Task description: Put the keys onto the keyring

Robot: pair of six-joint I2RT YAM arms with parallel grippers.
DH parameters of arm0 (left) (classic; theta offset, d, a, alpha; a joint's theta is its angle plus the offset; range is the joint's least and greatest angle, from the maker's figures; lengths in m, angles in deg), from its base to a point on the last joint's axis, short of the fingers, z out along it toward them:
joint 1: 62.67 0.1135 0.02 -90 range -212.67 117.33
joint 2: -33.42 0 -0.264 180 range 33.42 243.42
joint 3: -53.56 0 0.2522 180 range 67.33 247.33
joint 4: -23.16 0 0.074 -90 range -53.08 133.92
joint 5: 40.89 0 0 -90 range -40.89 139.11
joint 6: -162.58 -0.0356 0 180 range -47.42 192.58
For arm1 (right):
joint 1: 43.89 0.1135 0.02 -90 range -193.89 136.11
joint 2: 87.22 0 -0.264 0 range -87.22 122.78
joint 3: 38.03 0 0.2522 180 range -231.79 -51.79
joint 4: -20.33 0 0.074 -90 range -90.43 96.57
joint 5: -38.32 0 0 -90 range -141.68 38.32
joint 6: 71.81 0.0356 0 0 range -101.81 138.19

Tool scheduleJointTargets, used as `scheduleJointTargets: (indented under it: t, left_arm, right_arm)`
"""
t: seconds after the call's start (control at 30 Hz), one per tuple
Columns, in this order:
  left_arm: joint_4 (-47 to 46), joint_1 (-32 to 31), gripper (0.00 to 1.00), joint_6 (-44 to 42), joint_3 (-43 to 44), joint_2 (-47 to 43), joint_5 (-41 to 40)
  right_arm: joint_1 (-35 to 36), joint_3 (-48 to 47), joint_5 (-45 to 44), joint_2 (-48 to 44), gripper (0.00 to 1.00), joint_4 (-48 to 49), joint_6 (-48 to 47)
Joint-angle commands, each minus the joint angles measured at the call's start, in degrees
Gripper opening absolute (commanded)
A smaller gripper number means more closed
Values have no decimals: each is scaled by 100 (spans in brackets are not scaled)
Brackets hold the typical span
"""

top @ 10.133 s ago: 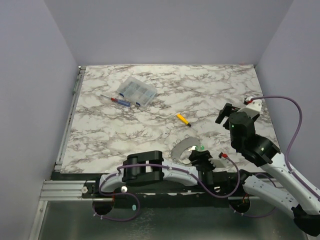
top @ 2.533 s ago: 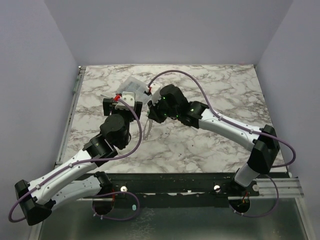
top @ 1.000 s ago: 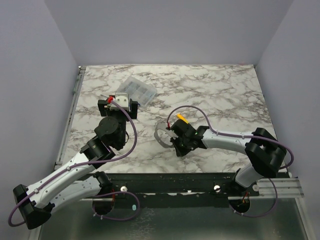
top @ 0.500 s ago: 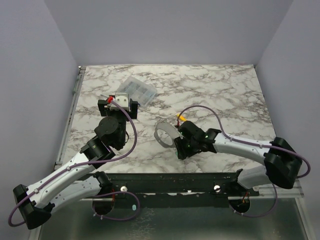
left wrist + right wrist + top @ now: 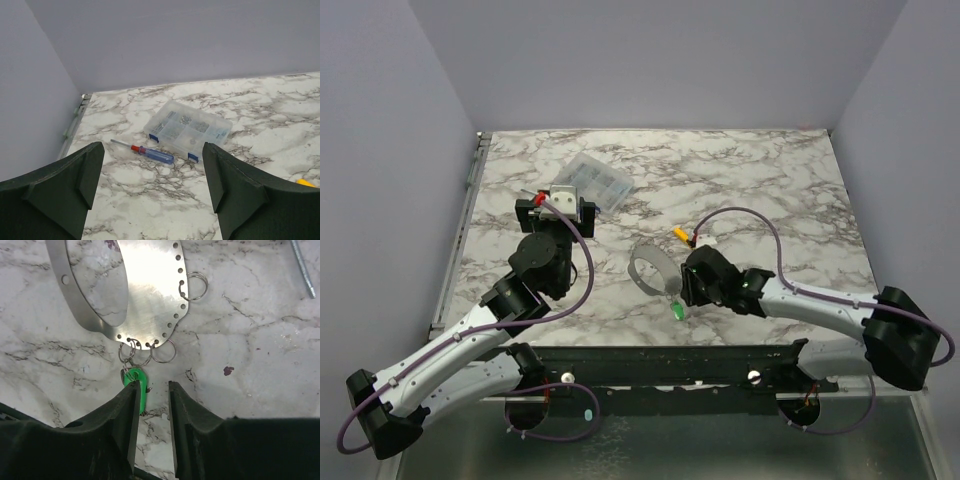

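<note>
The keyring (image 5: 655, 268) is a pale grey metal band curled into a loop in the middle of the table. In the right wrist view the keyring (image 5: 145, 295) shows a row of holes with small split rings hanging from it. One green-headed key (image 5: 139, 382) hangs on a split ring at the band's near end and lies flat on the marble; from above the key (image 5: 678, 312) shows just below the loop. My right gripper (image 5: 152, 392) hovers over it, jaws apart with bare marble between them, its left finger covering part of the key. My left gripper (image 5: 150, 185) stands wide open and empty, far left of the keyring.
A clear compartment box (image 5: 187, 130) and a red-and-blue screwdriver (image 5: 150, 152) lie ahead of the left gripper near the back left. A short yellow stick (image 5: 682, 234) lies just behind the right arm's wrist. The table's near edge (image 5: 650, 345) runs close below the key.
My right gripper went from wide open, high on the right, down to the keyring and partly closed, now over the green key on the table. The left arm has risen and moved across to the left.
</note>
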Motion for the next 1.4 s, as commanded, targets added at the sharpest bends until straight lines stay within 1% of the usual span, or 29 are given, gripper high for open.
scheduleJointTargets:
  t: [0.0,0.13,0.2,0.37,0.4,0.47,0.53,0.63,0.67,0.7,0.8,0.9,1.0,1.17,1.3,1.37]
  left_arm:
    - [-86,28,86,42,-74,-35,134]
    - [-84,31,86,49,-65,-14,146]
    - [-84,40,86,47,-64,-5,171]
    - [-85,36,86,62,-59,26,195]
    - [-87,38,86,65,-64,27,198]
    - [-85,45,86,64,-60,21,193]
    - [-85,43,86,67,-66,14,197]
    - [-87,47,86,78,-57,-24,215]
    - [-88,50,86,83,-57,-26,222]
    - [-87,48,86,87,-57,-28,233]
    - [-85,50,86,104,-66,-17,256]
    - [-87,45,86,108,-74,13,274]
    - [-85,45,86,97,-75,36,279]
    - [-84,44,86,99,-99,27,330]
    - [-91,45,86,85,-101,23,365]
    - [-91,44,86,85,-108,18,370]
  right_arm:
    - [42,93,413,564,36,643,253]
    - [42,166,1293,979,30,1209,353]
    - [45,219,1615,1078,29,1433,373]
    - [42,152,1952,1154,29,1642,302]
    - [42,83,1957,1119,29,1601,259]
    - [42,-84,1788,1002,30,1183,116]
    - [43,-330,1352,805,35,686,-76]
    - [42,-796,361,489,45,-19,-425]
    - [42,-950,27,391,49,-168,-566]
    - [42,-1063,-324,319,56,-260,-640]
    - [34,-1157,-1410,188,72,-124,-639]
    - [-22,-1244,-1970,383,83,26,-498]
    - [-190,-1529,-1915,879,86,11,-419]
    - [-399,-1974,-1862,1637,87,93,-798]
    - [-890,-1984,-1443,1854,87,577,-1116]
    - [-1182,-2040,-1013,2082,86,791,-1405]
